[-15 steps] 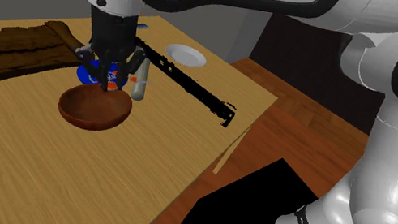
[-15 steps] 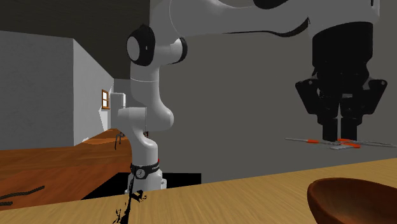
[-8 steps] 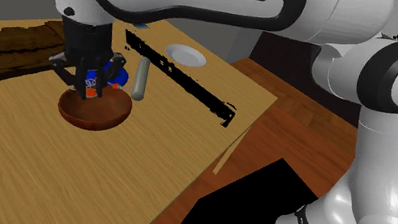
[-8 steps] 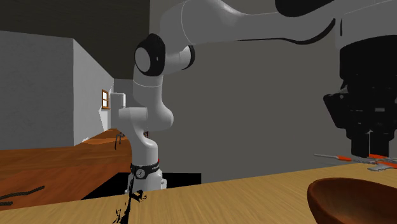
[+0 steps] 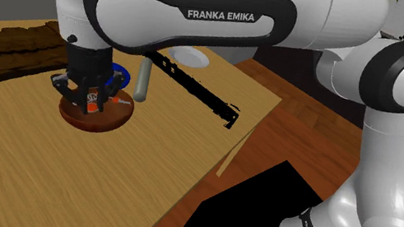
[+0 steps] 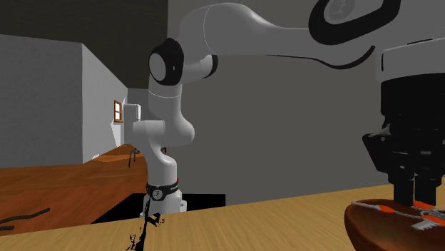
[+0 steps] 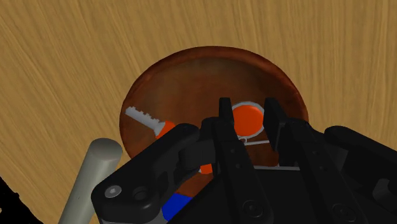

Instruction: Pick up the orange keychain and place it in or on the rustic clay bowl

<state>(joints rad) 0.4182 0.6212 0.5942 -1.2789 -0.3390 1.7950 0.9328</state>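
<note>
Here's the orange keychain (image 7: 247, 119), its round orange disc with the pale ring sitting right between the fingers (image 7: 225, 124). They're drawn in to a narrow gap and clasp that disc from both sides. It's down inside the reddish-brown bowl (image 7: 191, 62), with the fingertips dipped below the rim in the second exterior view. The rest of the keychain trails off to one side of the fingers, and there's the silver toothed key (image 7: 141, 115) with its orange head, lying on the bowl's inner slope. Just outside the rim, on the key's side of the fingers, a grey cylinder (image 7: 95, 168) lies on its side on the light wooden table (image 7: 57, 57). Close behind the fingers a blue object (image 7: 176, 207) peeks out; I can't tell what it is. Farther beyond the cylinder, well apart from the fingers, a white plate (image 5: 187, 55) rests on the table. The white arm (image 5: 232, 17) arches over all of it.
</note>
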